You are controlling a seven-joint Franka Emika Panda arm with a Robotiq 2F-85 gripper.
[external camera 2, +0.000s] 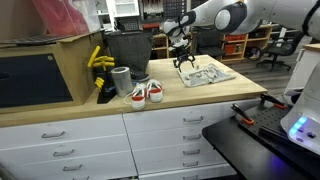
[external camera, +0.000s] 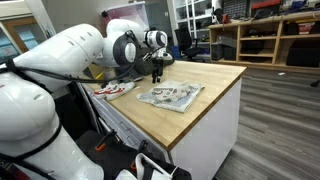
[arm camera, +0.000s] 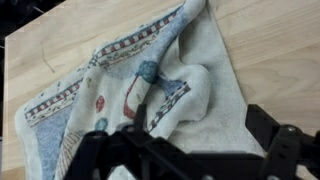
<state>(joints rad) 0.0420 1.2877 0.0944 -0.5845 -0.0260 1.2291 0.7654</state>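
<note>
A long wooden counter (external camera 2: 215, 97) with white drawers below it is shown in both exterior views, in a workshop-like room. A white arm (external camera: 60, 50) is stretched over the counter's top from one end.

A pale cloth (external camera 2: 207, 73) with a patterned border is spread, rumpled, on the wood near the middle of the top. In the wrist view part of it is seen bunched into a raised fold, with bare wood around it.

A black bin (external camera 2: 127, 50) is stood toward the back of the counter, well apart from the cloth. A pair of white shoes (external camera 2: 146, 93) with red trim is set just in front of the bin. A grey cup (external camera 2: 121, 80) is placed just beside the shoes.

The gripper (external camera: 157, 76) is held pointing down, just over the edge of the cloth that lies nearer the bin. The cloth is not touched. The claw is spread apart. In the wrist view its dark fingers (arm camera: 95, 150) are seen at either side of the frame, the cloth's bunched fold is framed between them, and nothing is clamped.
</note>
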